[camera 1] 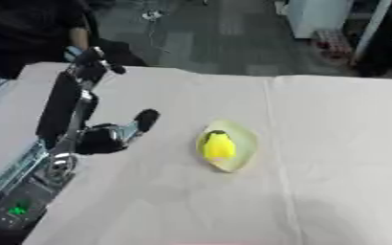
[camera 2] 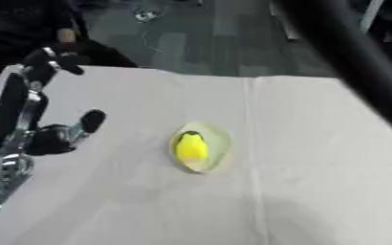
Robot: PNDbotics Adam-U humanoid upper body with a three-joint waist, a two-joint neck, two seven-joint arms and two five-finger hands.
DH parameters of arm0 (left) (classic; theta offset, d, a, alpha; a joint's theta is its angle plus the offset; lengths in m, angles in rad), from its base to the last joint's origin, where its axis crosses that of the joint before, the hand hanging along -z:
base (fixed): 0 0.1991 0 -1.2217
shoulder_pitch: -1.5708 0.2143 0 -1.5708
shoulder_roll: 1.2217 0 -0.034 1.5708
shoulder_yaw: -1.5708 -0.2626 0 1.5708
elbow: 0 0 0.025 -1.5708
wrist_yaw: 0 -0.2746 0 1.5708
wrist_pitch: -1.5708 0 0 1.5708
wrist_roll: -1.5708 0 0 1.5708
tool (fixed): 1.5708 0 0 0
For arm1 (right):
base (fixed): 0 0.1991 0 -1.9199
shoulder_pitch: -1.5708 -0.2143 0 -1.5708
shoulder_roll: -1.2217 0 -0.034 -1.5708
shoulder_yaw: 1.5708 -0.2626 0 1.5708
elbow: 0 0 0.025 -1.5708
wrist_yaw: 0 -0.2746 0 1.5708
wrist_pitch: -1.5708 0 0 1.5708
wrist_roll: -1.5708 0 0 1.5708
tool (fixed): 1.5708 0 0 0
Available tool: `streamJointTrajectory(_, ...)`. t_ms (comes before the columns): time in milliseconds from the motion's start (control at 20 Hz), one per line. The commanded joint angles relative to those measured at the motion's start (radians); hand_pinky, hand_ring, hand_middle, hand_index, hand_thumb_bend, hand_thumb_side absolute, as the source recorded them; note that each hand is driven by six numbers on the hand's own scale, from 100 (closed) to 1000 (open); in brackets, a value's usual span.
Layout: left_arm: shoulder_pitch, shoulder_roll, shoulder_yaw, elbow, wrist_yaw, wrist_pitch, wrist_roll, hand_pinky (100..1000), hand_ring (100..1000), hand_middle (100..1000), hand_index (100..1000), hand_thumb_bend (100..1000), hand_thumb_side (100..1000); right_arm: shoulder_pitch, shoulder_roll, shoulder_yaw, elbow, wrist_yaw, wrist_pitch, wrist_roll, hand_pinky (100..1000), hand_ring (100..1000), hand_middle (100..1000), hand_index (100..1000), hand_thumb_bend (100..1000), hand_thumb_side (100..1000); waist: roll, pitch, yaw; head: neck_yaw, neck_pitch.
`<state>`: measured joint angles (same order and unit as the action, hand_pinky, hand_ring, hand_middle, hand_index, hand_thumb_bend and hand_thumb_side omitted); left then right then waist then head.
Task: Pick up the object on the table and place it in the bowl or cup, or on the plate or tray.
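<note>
A small yellow object point(camera 1: 219, 146) with a dark tip lies inside a shallow pale green dish point(camera 1: 243, 139) near the middle of the cloth-covered table. My left hand point(camera 1: 65, 107) stands at the table's left side with its fingers pointing up and away, open and holding nothing. Its thumb point(camera 1: 145, 119) sticks out toward the dish, well above the table and far more than a hand's width from it. A dark blurred bar point(camera 2: 358, 57) crosses the upper right of the right eye view; it looks like my right arm close to the camera. The right hand itself does not show.
The white cloth point(camera 1: 333, 158) covers the table, with creases running front to back. The table's far edge point(camera 1: 233, 75) meets a dark floor. A white cabinet point(camera 1: 316, 16) stands beyond at the back right.
</note>
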<state>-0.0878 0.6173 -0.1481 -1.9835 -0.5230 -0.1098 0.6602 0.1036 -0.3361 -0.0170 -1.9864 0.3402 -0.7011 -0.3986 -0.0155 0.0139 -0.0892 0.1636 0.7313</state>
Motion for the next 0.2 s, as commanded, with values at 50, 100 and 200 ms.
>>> streamJointTrajectory(50, -0.010, -0.056, 0.028, -0.017, 0.082, -0.081, 0.094, 684, 576, 752, 776, 448, 941, 0.008, 0.005, 0.008, -0.014, 0.034, 0.001, -0.017, 176, 466, 563, 377, 134, 915, -0.004, -0.008, 0.007, -0.016, 0.007)
streamJointTrajectory(100, -0.011, -0.073, 0.029, -0.017, 0.093, -0.108, 0.105, 683, 574, 748, 777, 441, 939, 0.012, 0.010, 0.013, -0.014, 0.045, 0.003, -0.020, 174, 466, 563, 364, 127, 920, -0.006, -0.008, 0.012, -0.026, 0.008)
streamJointTrajectory(200, -0.011, -0.091, 0.031, -0.017, 0.108, -0.153, 0.110, 710, 595, 744, 776, 430, 939, 0.020, 0.019, 0.023, -0.014, 0.068, 0.007, -0.026, 172, 466, 562, 350, 118, 925, -0.010, -0.009, 0.021, -0.043, 0.012)
